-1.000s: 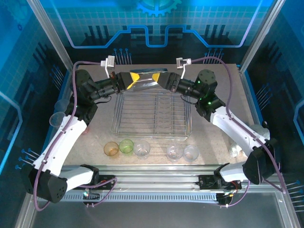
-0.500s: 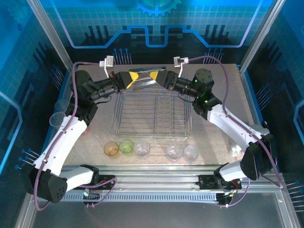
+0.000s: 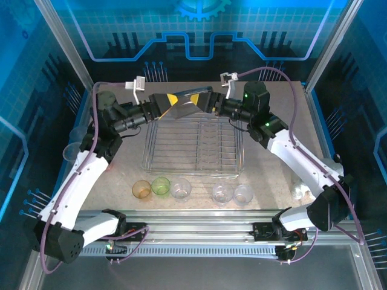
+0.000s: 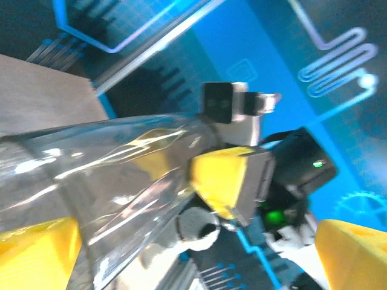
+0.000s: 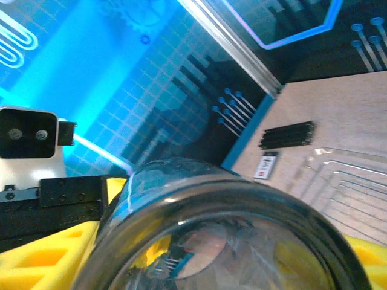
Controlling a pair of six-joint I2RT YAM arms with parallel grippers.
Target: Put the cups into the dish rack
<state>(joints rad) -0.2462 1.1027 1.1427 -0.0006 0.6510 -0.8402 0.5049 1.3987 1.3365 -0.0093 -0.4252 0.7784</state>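
One tall clear cup [image 3: 186, 104] hangs on its side in the upper middle of the top view, above the far edge of the dish rack [image 3: 193, 148], bridged between both arms.

Change: a second ago the left gripper [image 4: 196, 251] was clamped on this cup. Now its yellow fingers [image 4: 36, 248] stand wide apart in the lower corners of the left wrist view, with the cup passing loosely between them. The right gripper [image 5: 205, 266] has been narrowing meanwhile. One of its yellow pads lies flat against the cup wall, and the cup's rim sits between its fingers in the right wrist view.

Reading: a handover. The right gripper now appears to carry the cup alone, closed on it.

Task standing: no cup seen in the rack yet. Five short cups [image 3: 181, 188] wait in a row in the lower middle, just near of the rack.

Materials:
- Held cup: thin, glossy, translucent plastic, tapered, likely slippery.
- Row: one orange, one green, three clear, mouths up.
- Rack: silver wire, parallel rods.
- Table [image 3: 272, 175]: matte, speckled beige.
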